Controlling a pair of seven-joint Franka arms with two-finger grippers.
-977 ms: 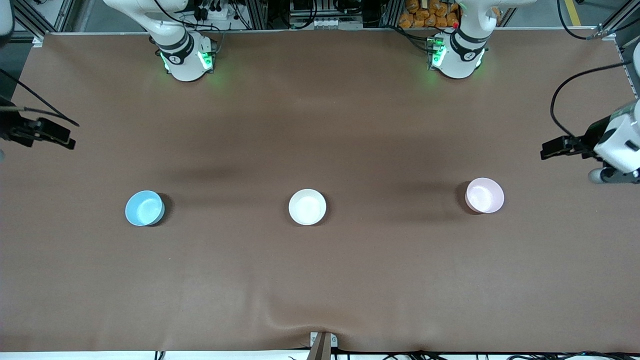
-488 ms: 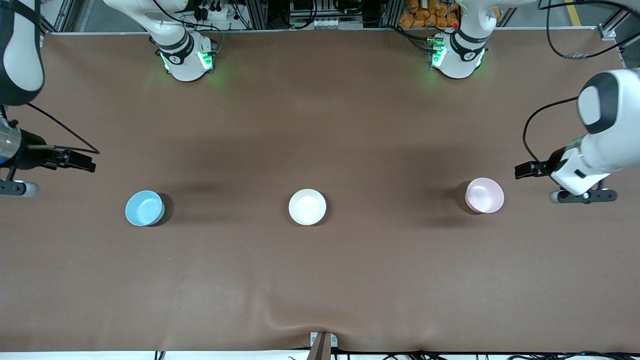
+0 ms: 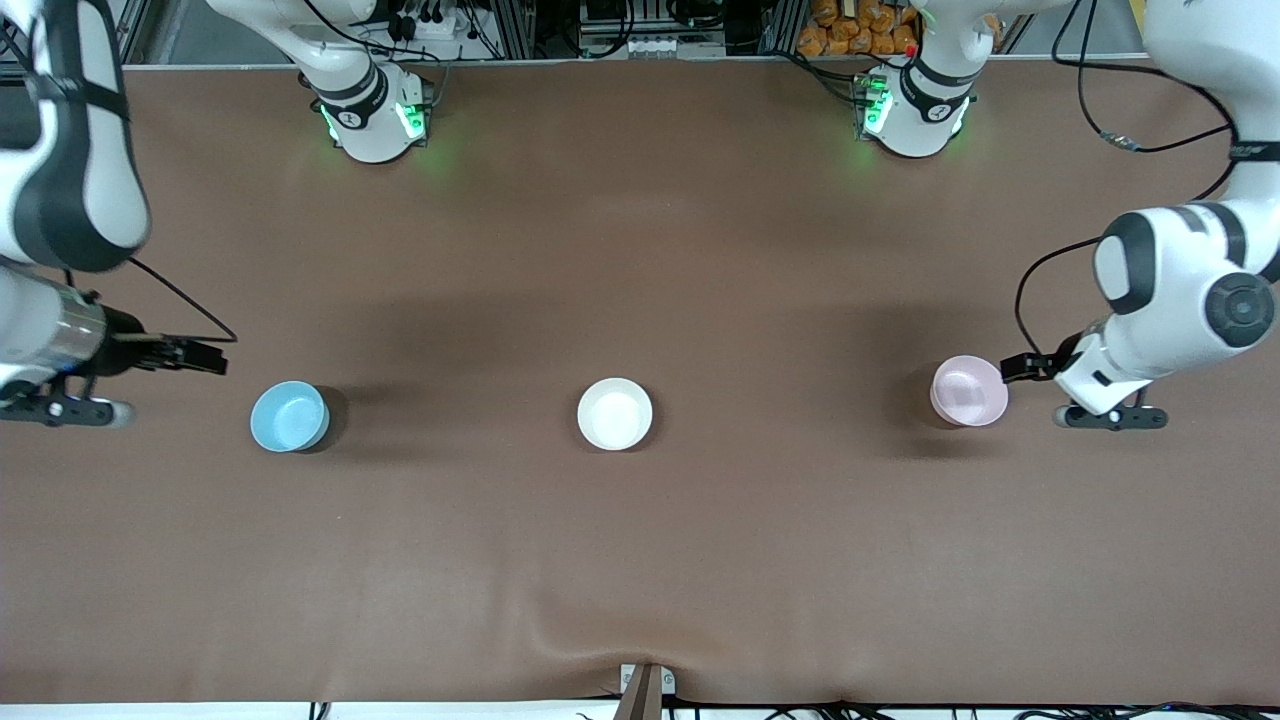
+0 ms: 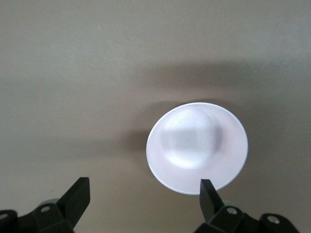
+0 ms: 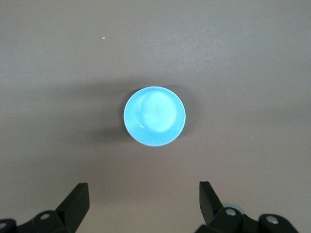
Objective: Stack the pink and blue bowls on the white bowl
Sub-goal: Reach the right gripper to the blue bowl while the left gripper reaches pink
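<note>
You are in the approach step: left pincer (image 3: 1012,368), released, hangs beside the pink bowl (image 3: 968,391), right pincer (image 3: 212,358), released, near the blue bowl (image 3: 289,416); next, lower onto a rim.

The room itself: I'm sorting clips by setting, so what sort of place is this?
Probably a robotics lab: two arm bases bolted to a brown-covered table, aluminium framing and cabling along its edge, and only three plain bowls set out.
</note>
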